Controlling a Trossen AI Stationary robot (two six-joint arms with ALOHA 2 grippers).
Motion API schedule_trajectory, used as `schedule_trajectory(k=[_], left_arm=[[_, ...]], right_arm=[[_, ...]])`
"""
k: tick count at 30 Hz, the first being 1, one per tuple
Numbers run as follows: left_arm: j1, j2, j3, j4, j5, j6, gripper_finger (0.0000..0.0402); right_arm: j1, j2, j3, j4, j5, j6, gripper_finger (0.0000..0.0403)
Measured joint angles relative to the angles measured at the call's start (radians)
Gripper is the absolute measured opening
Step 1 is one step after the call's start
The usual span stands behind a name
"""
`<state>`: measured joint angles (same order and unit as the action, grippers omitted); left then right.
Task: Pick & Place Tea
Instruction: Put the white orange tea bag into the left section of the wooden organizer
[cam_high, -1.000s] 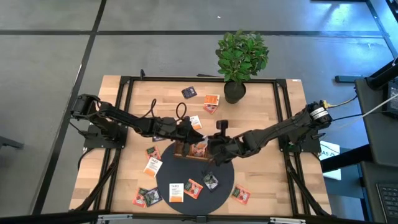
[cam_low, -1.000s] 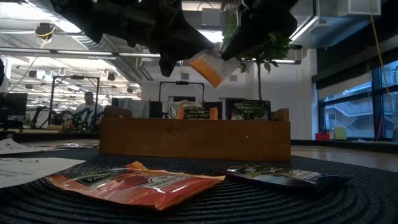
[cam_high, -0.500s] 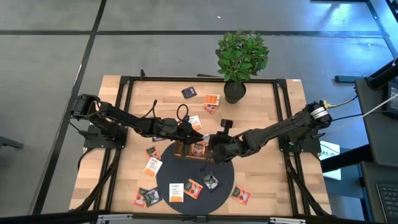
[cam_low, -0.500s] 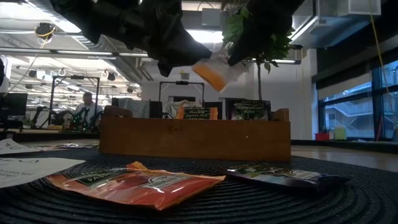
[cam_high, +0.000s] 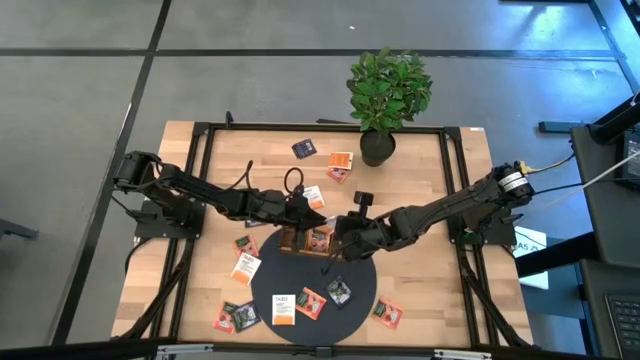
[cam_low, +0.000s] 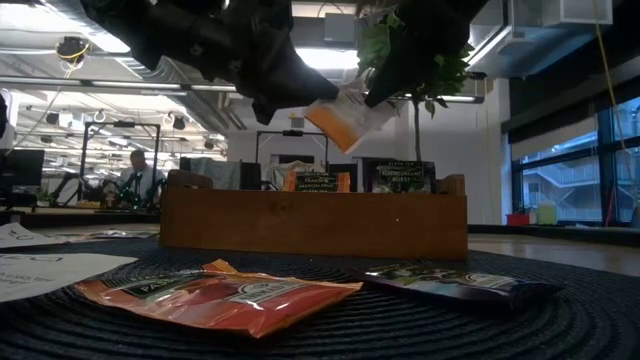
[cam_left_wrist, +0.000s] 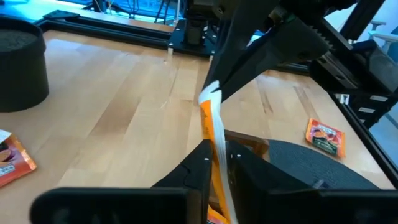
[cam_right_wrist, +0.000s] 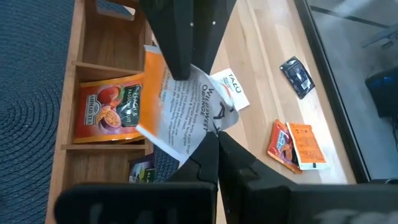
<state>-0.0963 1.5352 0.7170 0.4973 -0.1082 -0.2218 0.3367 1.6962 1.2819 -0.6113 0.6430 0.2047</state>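
So the big light wooden table (cam_high: 420, 180) carries a round dark woven mat (cam_high: 355, 290), and the brown wooden compartment tray (cam_low: 310, 225) sits at the mat's far edge, with a potted green plant (cam_high: 388, 95) near the table's back edge.

Both dark arms meet right above the tray. The left end effector (cam_high: 312, 219) and the right end effector (cam_high: 340, 232) are both on the same orange-and-white tea sachet (cam_right_wrist: 186, 109), which hangs tilted in the air over the tray in the low view. The right one's fingers are pressed together on one corner of the sachet. The left one's fingers sit close on either side of the opposite edge, pinching it as far as the left wrist view shows.

Inside the tray, one compartment holds an orange sachet with fruit printed on it (cam_right_wrist: 106, 112), and a darker one (cam_right_wrist: 142, 169) lies in the next compartment.

Loose sachets are scattered around: an orange one (cam_low: 215, 290) and a dark one (cam_low: 450, 283) lie on the mat in front of the tray, more lie on the bare wood.
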Motion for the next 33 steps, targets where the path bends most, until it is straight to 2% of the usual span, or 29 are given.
schedule_trajectory(k=[5, 10, 16, 20, 25, 29, 33], left_arm=[[0.0, 0.0, 0.0, 0.0, -0.006, 0.0, 0.0008], [0.0, 0.0, -0.001, -0.004, -0.003, 0.0, 0.0003], [0.0, -0.001, -0.001, -0.005, 0.012, 0.0, 0.0003], [0.0, -0.028, -0.002, -0.02, 0.05, 0.008, 0.0003], [-0.008, -0.046, -0.001, -0.022, 0.047, 0.088, 0.0002], [-0.021, -0.047, -0.002, -0.003, 0.038, 0.105, 0.0002], [-0.035, -0.048, -0.002, 0.048, 0.002, 0.167, 0.0003]], right_arm=[[0.0, 0.0, 0.0, 0.0, -0.001, -0.027, 0.0005], [0.0, 0.0, 0.0, 0.002, -0.046, -0.079, 0.0024], [0.001, -0.033, -0.002, -0.08, -0.064, -0.011, 0.0088], [0.007, -0.073, -0.002, -0.26, -0.069, 0.11, 0.0133], [0.07, -0.12, -0.035, -0.37, 0.094, 0.2, 0.0159], [0.126, -0.195, -0.113, -0.313, 0.164, 0.241, 0.0162], [0.157, -0.271, -0.221, -0.085, 0.175, 0.168, 0.0163]])
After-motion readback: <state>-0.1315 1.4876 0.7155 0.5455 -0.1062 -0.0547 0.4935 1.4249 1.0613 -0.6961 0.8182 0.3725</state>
